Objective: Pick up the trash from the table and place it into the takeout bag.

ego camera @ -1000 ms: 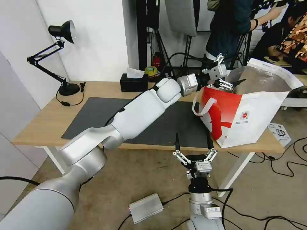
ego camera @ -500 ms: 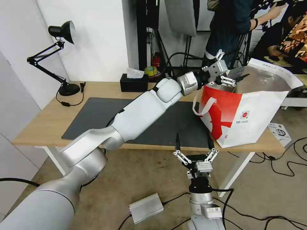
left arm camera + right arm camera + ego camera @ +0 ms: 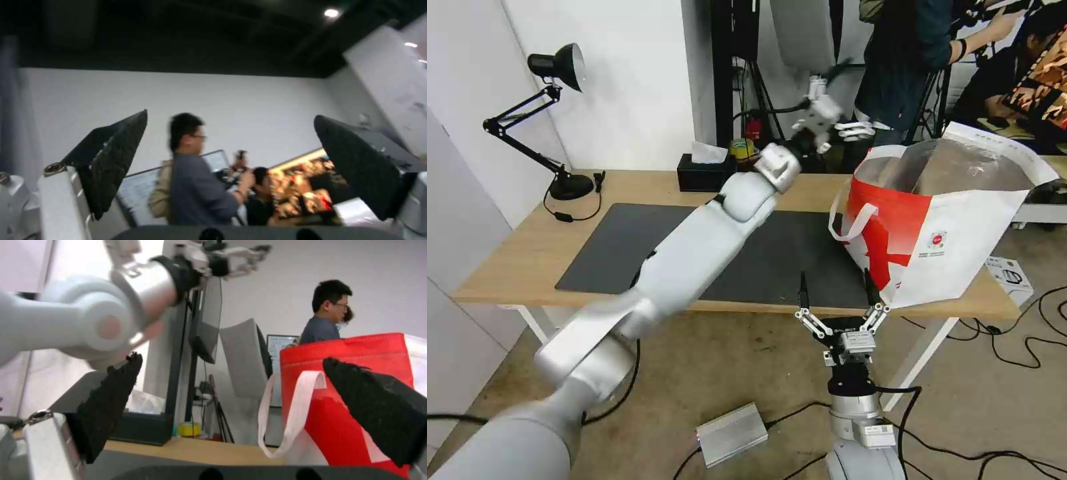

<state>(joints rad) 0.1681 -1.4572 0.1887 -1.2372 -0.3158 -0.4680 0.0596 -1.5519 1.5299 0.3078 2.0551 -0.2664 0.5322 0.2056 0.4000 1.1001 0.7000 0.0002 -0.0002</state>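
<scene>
The takeout bag (image 3: 940, 233) was red and white with white handles, silver lining and a small red logo, on a light-wood worktop (image 3: 514, 260) with a dark grey mat (image 3: 620, 240).

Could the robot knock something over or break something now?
Maybe. The left gripper is open and lifted high beside the bag, so a swing back might catch the rim or white handle and tip it. The bag also stands close to the table edge and could slide off. The arm might brush the tissue box too.
</scene>
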